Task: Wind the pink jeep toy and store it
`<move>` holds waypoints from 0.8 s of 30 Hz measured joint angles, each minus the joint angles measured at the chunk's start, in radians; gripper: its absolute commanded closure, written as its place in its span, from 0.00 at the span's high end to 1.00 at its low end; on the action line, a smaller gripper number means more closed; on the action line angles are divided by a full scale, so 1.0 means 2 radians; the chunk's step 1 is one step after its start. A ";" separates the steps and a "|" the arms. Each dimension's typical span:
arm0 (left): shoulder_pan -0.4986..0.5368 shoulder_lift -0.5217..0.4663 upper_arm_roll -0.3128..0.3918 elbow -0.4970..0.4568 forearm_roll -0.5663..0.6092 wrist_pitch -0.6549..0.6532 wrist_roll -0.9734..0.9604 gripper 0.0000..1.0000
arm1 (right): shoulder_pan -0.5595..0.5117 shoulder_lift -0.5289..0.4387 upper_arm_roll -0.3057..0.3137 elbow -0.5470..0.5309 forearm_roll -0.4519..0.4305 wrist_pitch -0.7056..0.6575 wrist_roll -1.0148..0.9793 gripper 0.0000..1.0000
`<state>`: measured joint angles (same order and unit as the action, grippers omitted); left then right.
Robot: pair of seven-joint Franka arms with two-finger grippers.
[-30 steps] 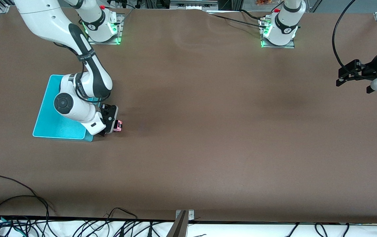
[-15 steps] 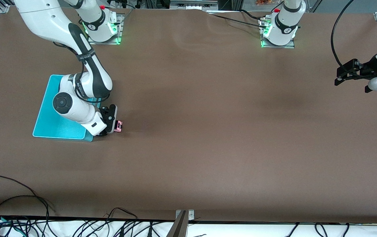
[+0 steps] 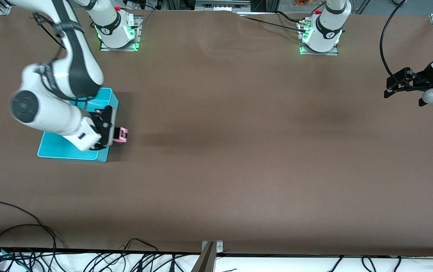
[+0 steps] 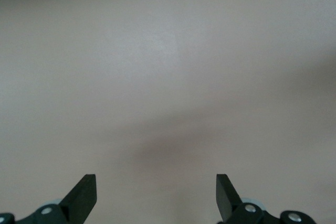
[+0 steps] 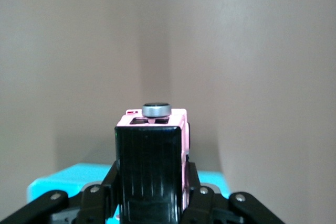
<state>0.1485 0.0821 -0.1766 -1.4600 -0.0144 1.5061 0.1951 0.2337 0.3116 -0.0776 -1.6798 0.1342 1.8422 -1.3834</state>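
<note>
Two grippers: right gripper [image 3: 115,135] clamps the pink jeep toy [image 3: 121,135] over the turquoise bin's [image 3: 59,150] edge; left gripper [image 3: 390,88] waits, jaws apart.

I see a plain brown bench [image 3: 239,151] under even light, with black cables [image 3: 31,241] tangled along its white edge nearest my camera.

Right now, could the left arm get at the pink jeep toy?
Probably not. The pink jeep toy is shut in the right gripper over the turquoise bin's edge, while the open left gripper waits at the table's left-arm end.
</note>
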 measured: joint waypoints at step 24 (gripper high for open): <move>-0.001 0.000 -0.001 0.000 0.000 -0.001 0.000 1.00 | -0.007 -0.050 -0.114 -0.176 -0.015 0.052 -0.091 0.01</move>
<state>0.1474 0.0822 -0.1777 -1.4601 -0.0144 1.5042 0.1951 0.2199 0.2124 -0.3051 -2.0326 0.1035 1.9452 -1.5658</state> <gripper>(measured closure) 0.000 0.489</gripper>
